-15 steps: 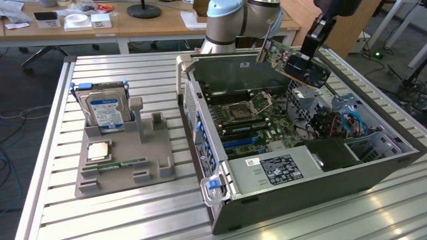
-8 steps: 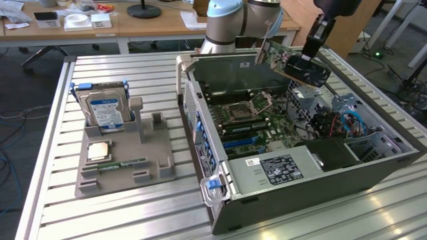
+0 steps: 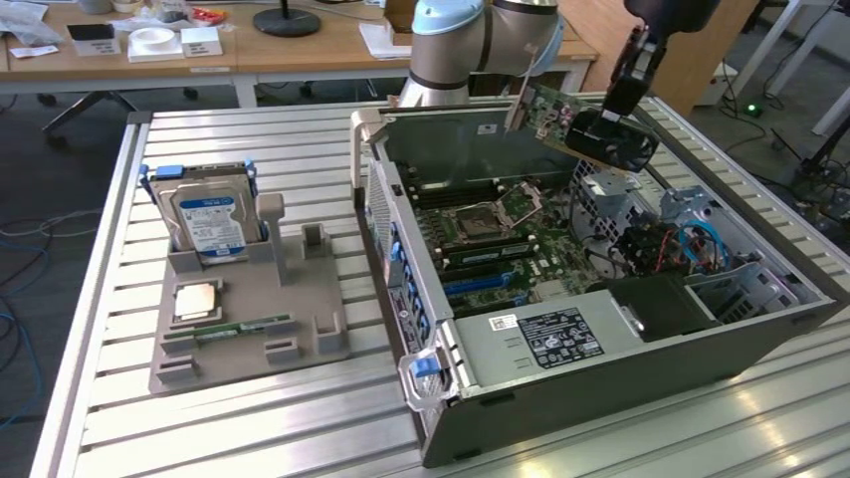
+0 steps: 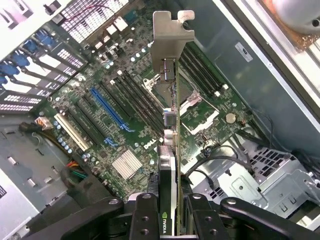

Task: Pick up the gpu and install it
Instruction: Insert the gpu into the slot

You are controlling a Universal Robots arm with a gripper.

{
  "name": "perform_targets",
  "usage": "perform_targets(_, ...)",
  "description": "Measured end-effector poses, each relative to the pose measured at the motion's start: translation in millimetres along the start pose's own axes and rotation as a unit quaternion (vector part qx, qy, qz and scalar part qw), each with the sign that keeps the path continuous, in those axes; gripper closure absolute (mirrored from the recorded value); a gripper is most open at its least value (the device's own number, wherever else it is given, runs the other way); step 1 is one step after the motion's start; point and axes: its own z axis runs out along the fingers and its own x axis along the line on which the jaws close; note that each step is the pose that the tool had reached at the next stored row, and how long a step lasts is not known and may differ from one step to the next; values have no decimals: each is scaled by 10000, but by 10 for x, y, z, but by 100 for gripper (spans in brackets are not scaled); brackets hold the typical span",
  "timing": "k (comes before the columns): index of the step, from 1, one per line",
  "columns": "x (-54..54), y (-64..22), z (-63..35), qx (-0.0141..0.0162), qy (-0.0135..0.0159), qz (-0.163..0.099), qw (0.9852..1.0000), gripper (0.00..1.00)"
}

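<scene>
Black two-fingered gripper [image 3: 607, 127] [image 4: 167, 212] clamping narrow on gpu, thin green circuit card with black cooler face and silver metal end bracket [image 3: 555, 116] [image 4: 172, 50]. Gripper holding card tilted in air over far side of open grey computer case [image 3: 598, 378]. Card hanging above green motherboard [image 4: 125, 115], not touching it. Silver hard drive with blue-white label [image 3: 210, 214] standing in grey holder [image 3: 253, 329], well apart at exterior view's left.

NVIDIA logo on the gpu [image 4: 169, 165], other labels unreadable
</scene>
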Motion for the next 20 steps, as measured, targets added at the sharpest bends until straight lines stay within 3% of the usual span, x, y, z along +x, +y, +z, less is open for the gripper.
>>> perform_targets(8,0,0,0,0,2,-32,10000,73)
perform_targets(14,-1,1,1,-4,18,-368,9993,73)
perform_targets(20,-3,2,1,-8,38,-744,9972,73)
